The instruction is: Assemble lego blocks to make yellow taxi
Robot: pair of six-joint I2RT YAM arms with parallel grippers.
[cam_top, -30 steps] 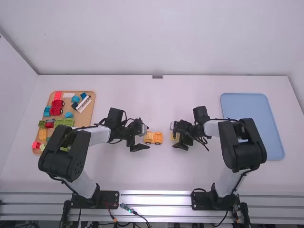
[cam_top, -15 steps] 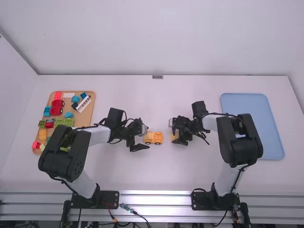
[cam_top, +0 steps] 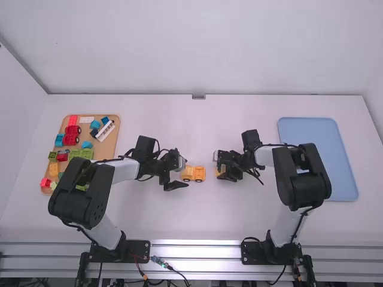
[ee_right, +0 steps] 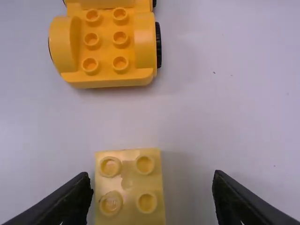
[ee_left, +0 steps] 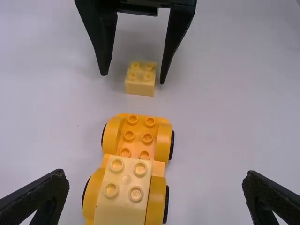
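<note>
Right black two-finger gripper (ee_right: 152, 182): fingers spread, one on each side of a loose pale-yellow plastic brick with four studs (ee_right: 130, 183), no pinch that I can see. Brick lies flat on the table, near the orange-yellow wheeled plastic car base (ee_left: 136, 149) but apart from it, on its right-arm side. Left black two-finger gripper (ee_left: 155, 173): fingers also wide apart, at the base's other side.

Progress: one pale-yellow studded block (ee_left: 123, 185) sits on the base's left-arm end; studs at the right-arm end are bare. I judge the taxi part-built, this brick still to be gripped and pressed on. Tan tray of coloured blocks (cam_top: 106, 148) is well left of the base.
</note>
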